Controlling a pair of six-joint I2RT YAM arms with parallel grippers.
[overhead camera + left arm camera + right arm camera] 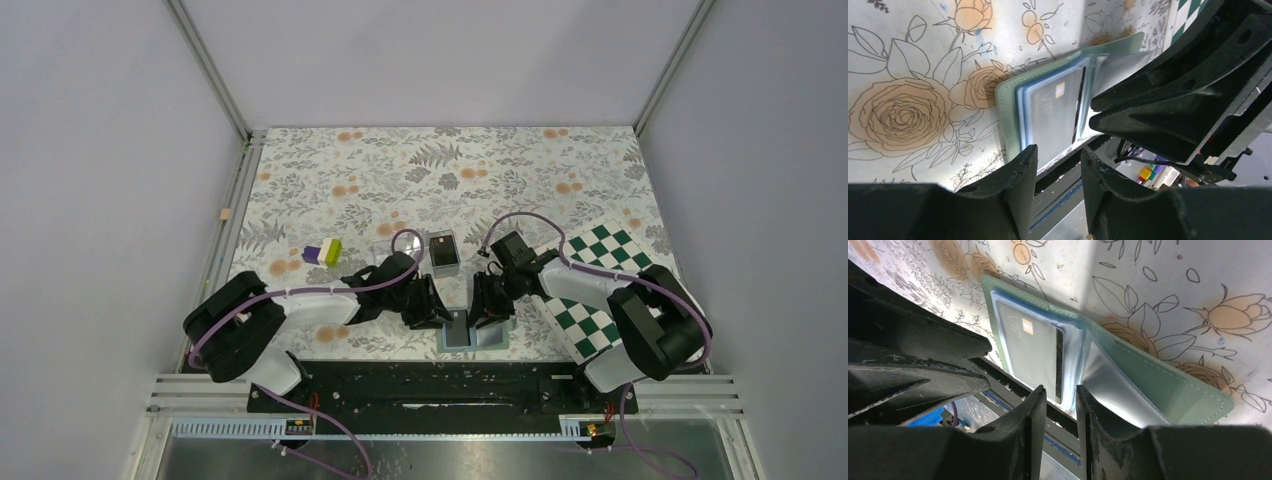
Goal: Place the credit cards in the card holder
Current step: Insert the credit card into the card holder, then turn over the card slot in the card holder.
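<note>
Mid-insertion, judging by the layout: wallet [470,332] lying open at the near edge of the counter [500,160], 1 card [1053,120] behind its left clear pocket. Left tool [1059,152] and right tool [1060,390] poised close over it, fingers slightly parted, grasping nothing. Next, probably: fetching any remaining card and spreading a pocket.

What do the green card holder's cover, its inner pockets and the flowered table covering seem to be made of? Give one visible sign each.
Card holder cover: matte sage green with a stitched border, probably faux leather. Inner pockets: glossy, see-through plastic film; a dark card shows through one. Table covering: flat floral print, paper or vinyl; the look leaves it open.
</note>
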